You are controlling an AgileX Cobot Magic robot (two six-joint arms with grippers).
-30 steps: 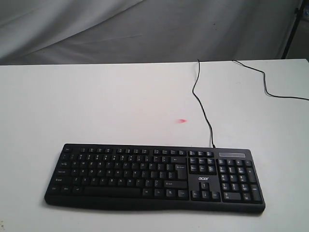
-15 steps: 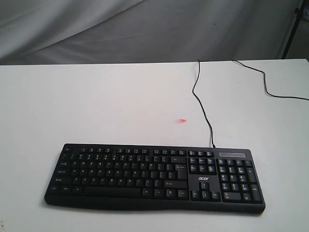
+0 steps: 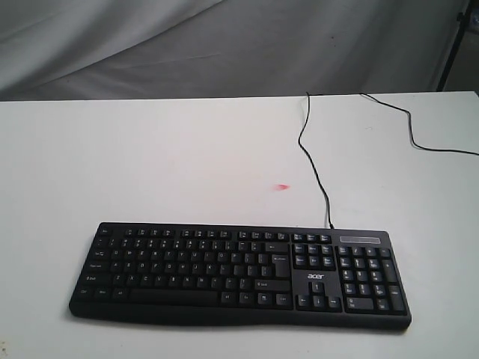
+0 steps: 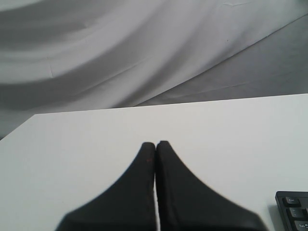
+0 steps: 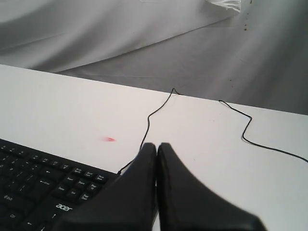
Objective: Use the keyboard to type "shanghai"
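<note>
White table (image 3: 150,157) with a small pink mark (image 3: 281,187), grey creased cloth backdrop (image 3: 224,45) behind, soft even light.

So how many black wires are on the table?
2. One wire runs from the keyboard's back edge to the table's far edge. The other snakes from the far edge off to the right side. Where either ends is out of view.

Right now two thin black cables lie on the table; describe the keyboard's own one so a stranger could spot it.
On the white table lies a black keyboard. From its back edge, right of the middle, a thin black cable winds to the table's far edge. Unlike the other cable to its right, it joins the keyboard.
</note>
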